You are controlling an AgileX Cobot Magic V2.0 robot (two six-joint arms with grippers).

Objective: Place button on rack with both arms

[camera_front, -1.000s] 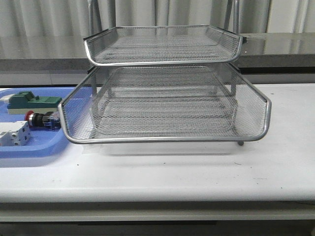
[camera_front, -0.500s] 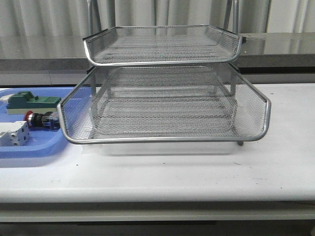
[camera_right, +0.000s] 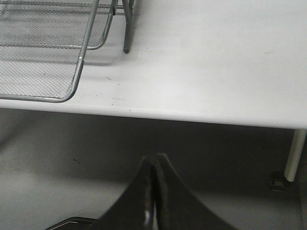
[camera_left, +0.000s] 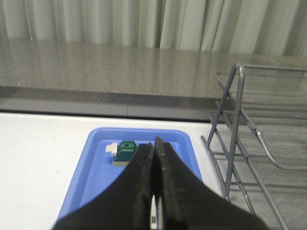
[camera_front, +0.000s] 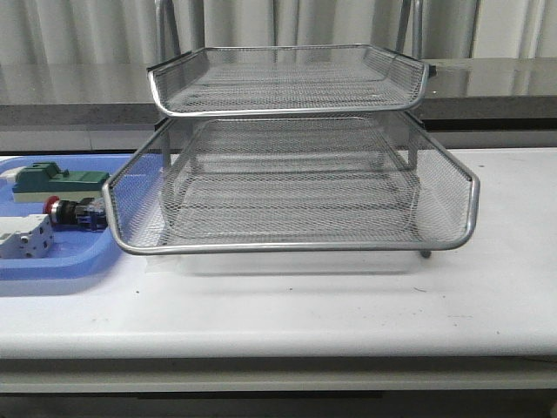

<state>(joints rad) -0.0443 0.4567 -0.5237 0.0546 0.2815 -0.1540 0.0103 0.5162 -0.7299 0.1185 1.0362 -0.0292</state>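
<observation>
Button: the button (camera_front: 77,212) lies on its side in the blue tray (camera_front: 52,270), red cap pointing left, between the green block (camera_front: 57,180) and the white block (camera_front: 24,236).
Rack: the rack (camera_front: 291,187) stands on the desk (camera_front: 348,305) just right of the blue tray, its lower basket pulled forward.
Left tool: the left tool (camera_left: 154,158) hangs above the blue tray, fingers pressed together, holding nothing.
Right tool: the right tool (camera_right: 154,167) is off the desk's front edge, fingers closed, empty.
</observation>
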